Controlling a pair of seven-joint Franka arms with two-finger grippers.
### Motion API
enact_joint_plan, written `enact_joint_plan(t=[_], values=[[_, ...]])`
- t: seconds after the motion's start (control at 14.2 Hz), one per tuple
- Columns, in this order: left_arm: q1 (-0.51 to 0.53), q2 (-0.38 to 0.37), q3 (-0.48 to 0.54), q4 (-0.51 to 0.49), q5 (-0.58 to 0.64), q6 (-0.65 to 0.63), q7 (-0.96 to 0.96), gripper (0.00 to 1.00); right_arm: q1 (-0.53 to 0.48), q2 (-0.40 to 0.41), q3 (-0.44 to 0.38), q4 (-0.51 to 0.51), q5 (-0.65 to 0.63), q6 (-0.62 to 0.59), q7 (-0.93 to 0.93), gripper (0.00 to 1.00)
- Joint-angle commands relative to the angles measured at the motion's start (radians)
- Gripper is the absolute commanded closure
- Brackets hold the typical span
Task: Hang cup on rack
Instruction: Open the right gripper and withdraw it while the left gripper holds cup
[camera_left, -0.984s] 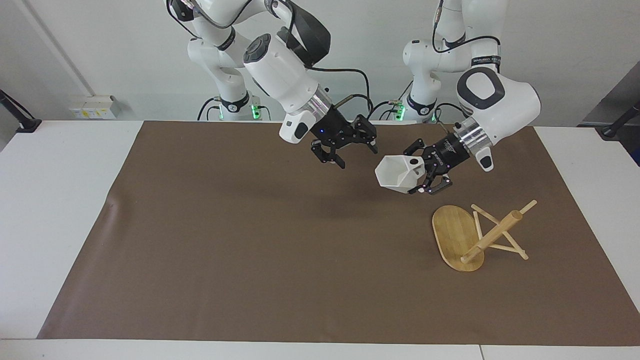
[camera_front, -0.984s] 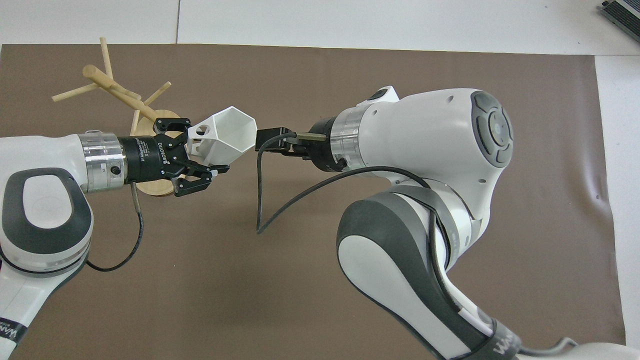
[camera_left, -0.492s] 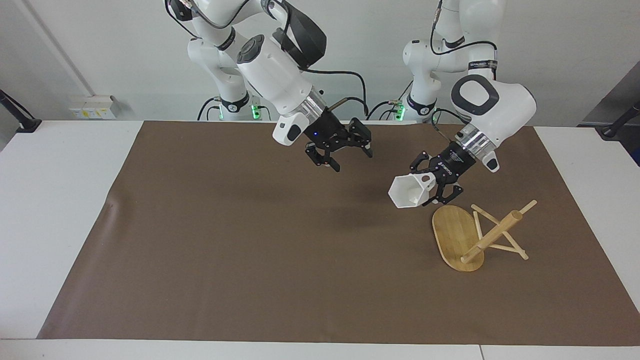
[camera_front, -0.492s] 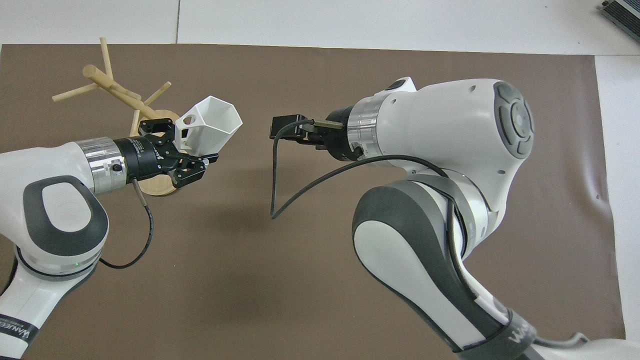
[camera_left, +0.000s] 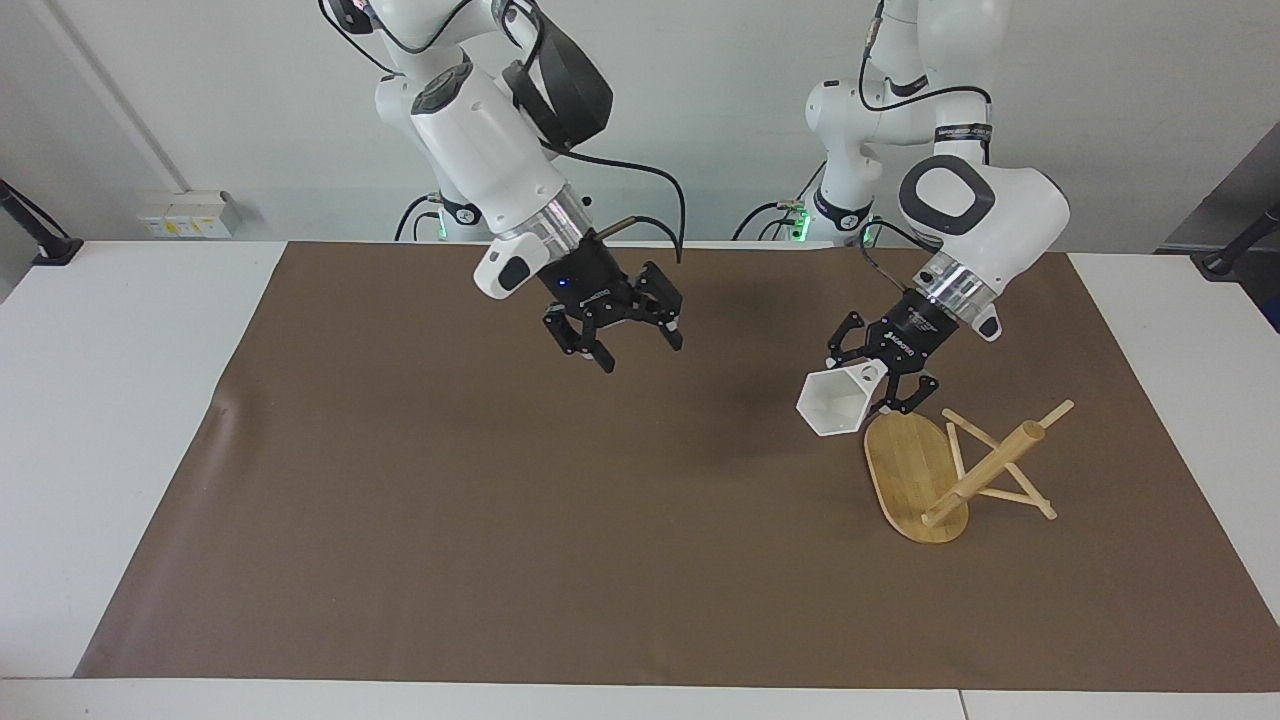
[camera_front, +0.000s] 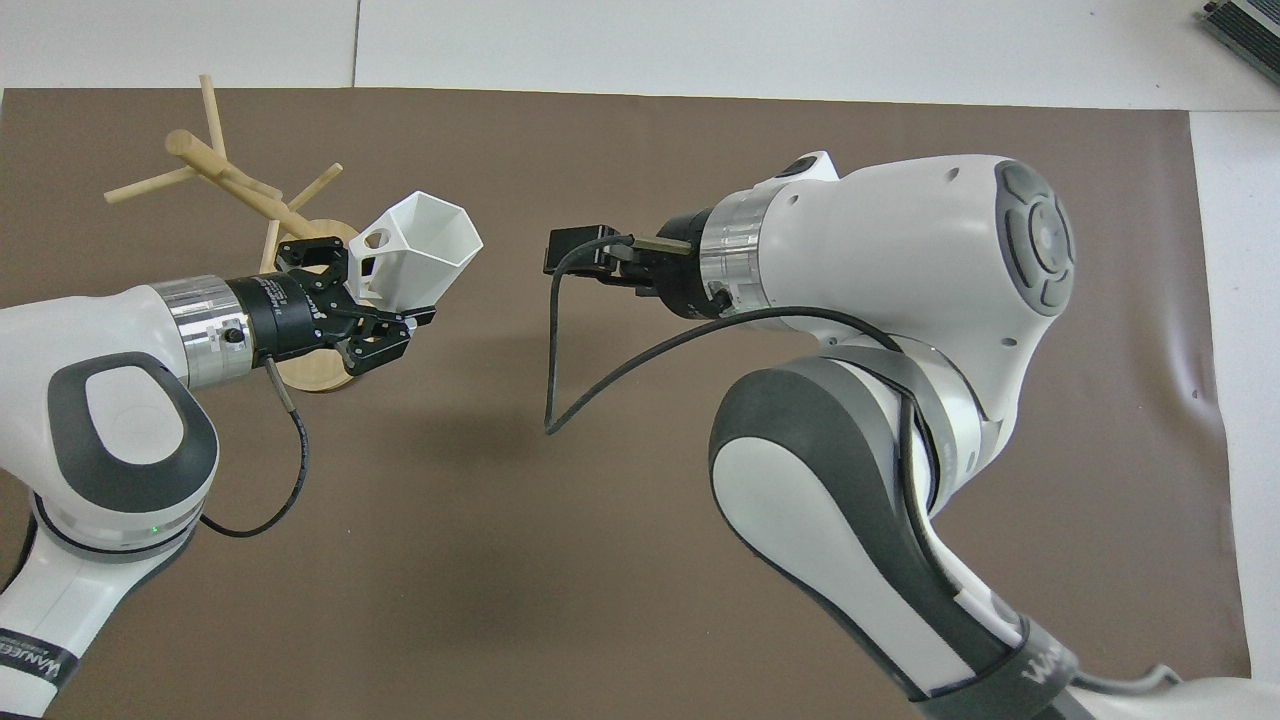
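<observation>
your left gripper (camera_left: 885, 385) pinches the cup (camera_left: 838, 402) beside the rack (camera_left: 915, 475); right gripper (camera_left: 625, 340) fingers spread over the mat (camera_left: 500, 500).

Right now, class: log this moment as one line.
left pincer: holds white faceted cup beside bamboo rack | right pincer: open, moving away

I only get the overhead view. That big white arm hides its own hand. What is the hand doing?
Observer: The right gripper is open and empty, hanging over bare mat.
Operator: And the cup, is it on the rack? From above they overlap.
Observer: No. The left gripper holds the cup in the air beside the rack base, and no peg is through the handle hole.
</observation>
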Motion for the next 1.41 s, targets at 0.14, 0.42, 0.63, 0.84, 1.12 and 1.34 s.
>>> enact_joint_plan(t=[0.14,0.42,0.63,0.84,1.12,1.34], values=[[0.050,-0.022,0.001,-0.013,0.018,-0.018,-0.036,1.00,-0.005,-0.025,-0.117,-0.020,-0.161,-0.001,-0.055,0.00],[0.052,-0.016,0.001,-0.004,0.018,-0.005,-0.082,1.00,-0.013,-0.039,-0.213,-0.029,-0.169,-0.038,-0.142,0.00],[0.040,-0.003,-0.003,0.000,0.016,0.096,-0.122,1.00,-0.015,-0.063,-0.268,-0.030,-0.169,-0.114,-0.242,0.00],[0.037,0.004,-0.003,0.010,0.016,0.129,-0.145,1.00,-0.015,-0.095,-0.331,-0.030,-0.170,-0.195,-0.311,0.00],[0.000,0.018,-0.004,0.010,0.016,0.214,-0.189,1.00,-0.015,-0.126,-0.390,-0.030,-0.170,-0.289,-0.337,0.00],[-0.003,0.027,-0.004,0.010,0.016,0.225,-0.188,1.00,-0.016,-0.148,-0.450,-0.029,-0.170,-0.355,-0.406,0.00]])
